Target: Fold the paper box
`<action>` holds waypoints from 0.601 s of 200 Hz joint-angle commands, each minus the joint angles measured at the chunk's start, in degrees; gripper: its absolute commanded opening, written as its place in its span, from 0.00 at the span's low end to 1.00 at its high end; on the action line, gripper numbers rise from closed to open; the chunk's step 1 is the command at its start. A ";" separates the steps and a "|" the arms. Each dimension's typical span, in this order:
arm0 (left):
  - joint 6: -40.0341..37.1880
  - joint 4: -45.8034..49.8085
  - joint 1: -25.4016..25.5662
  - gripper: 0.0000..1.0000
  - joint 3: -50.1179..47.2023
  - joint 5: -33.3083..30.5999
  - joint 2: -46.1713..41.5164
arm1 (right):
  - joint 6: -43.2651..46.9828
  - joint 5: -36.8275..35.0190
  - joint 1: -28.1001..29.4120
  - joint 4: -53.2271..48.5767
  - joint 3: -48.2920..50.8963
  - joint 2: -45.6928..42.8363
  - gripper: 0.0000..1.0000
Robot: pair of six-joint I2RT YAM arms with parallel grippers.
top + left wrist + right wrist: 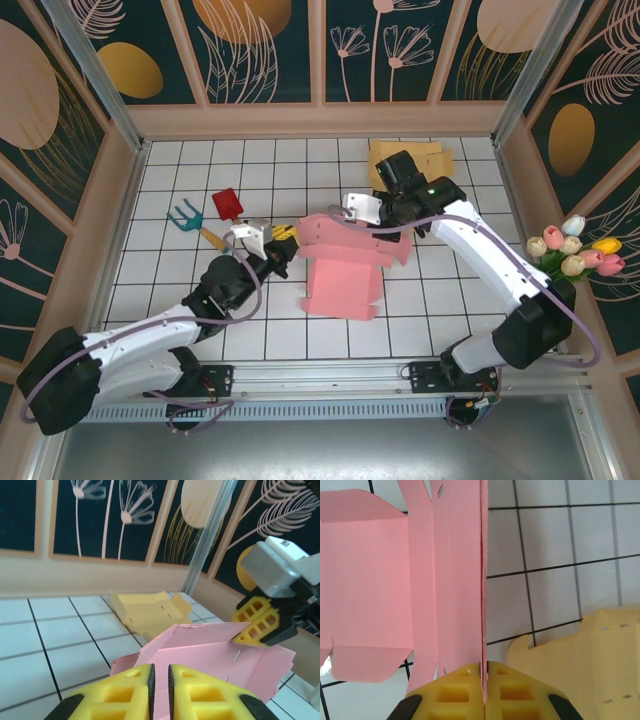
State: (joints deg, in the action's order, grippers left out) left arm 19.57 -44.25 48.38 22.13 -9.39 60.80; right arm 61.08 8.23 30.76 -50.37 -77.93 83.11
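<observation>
The pink paper box (345,268) lies partly folded in the middle of the tiled table, with one long flap raised. My right gripper (385,213) is shut on that flap's upper edge; in the right wrist view the thin pink edge (483,580) runs straight into the closed jaws (484,666). My left gripper (284,243) sits at the box's left side. Its yellow fingers (160,667) stand nearly together with a narrow gap, and the pink panel (210,655) shows beyond it. The right gripper (260,625) pinches the flap's far corner there.
A flat yellow box blank (415,158) lies at the back right, close behind the right gripper. A blue toy rake (185,215) and a red piece (227,203) lie at the left. Tulips (575,250) sit by the right wall. Wooden walls enclose the table.
</observation>
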 commanded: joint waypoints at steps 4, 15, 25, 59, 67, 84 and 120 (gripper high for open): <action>4.45 1.68 0.18 0.16 2.08 -1.23 3.04 | 4.00 5.97 -2.90 4.65 3.04 1.36 0.00; 5.23 1.80 0.14 0.15 2.52 -2.31 4.94 | 4.80 7.09 -3.93 5.62 3.94 2.07 0.00; 6.24 2.02 0.20 0.15 3.16 -2.77 6.96 | 5.14 7.67 -4.52 6.64 4.66 2.65 0.00; 11.12 3.23 0.19 0.12 6.61 -1.89 14.95 | 6.30 8.89 -6.02 10.47 8.03 3.92 0.00; 12.15 2.70 0.21 0.11 7.08 -1.86 16.81 | 6.50 8.99 -6.31 11.37 8.97 4.25 0.00; 13.40 1.80 0.24 0.10 8.07 -3.09 20.08 | 6.73 9.17 -6.92 13.22 10.52 5.24 0.00; 15.72 4.57 -0.86 0.08 11.16 -6.79 25.33 | 7.77 10.15 -7.86 16.78 12.88 5.45 0.00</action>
State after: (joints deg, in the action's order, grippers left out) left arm 31.88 -41.15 48.36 30.22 -13.13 83.64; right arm 66.78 15.14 23.70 -37.26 -66.37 88.33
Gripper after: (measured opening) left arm 0.087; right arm 0.076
